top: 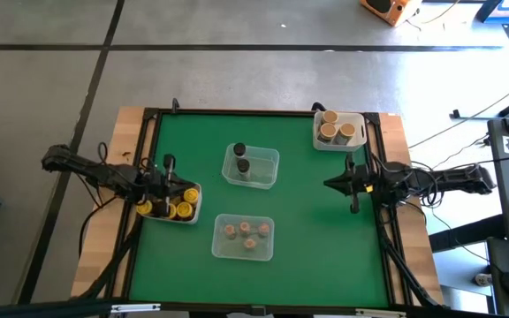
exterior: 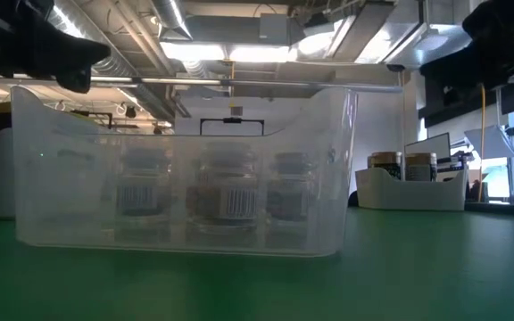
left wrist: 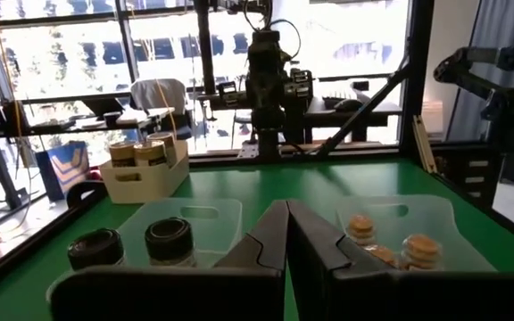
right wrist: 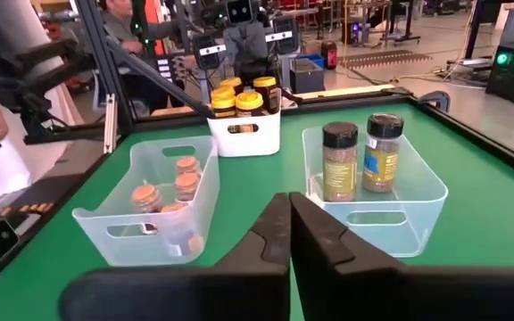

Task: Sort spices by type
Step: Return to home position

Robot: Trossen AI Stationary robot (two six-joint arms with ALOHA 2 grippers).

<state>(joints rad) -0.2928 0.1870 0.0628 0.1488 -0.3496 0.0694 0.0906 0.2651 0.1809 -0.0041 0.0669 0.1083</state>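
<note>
Found nothing loose on table; judged sorting done, with only homing to go. Logged left gripper over left-edge tray, right gripper near right edge, both pinched shut, empty. Noted spices (four lid colours) binned one type apiece.

Green table: centre clear tub, front clear tub, left white tray, corner white tray
</note>
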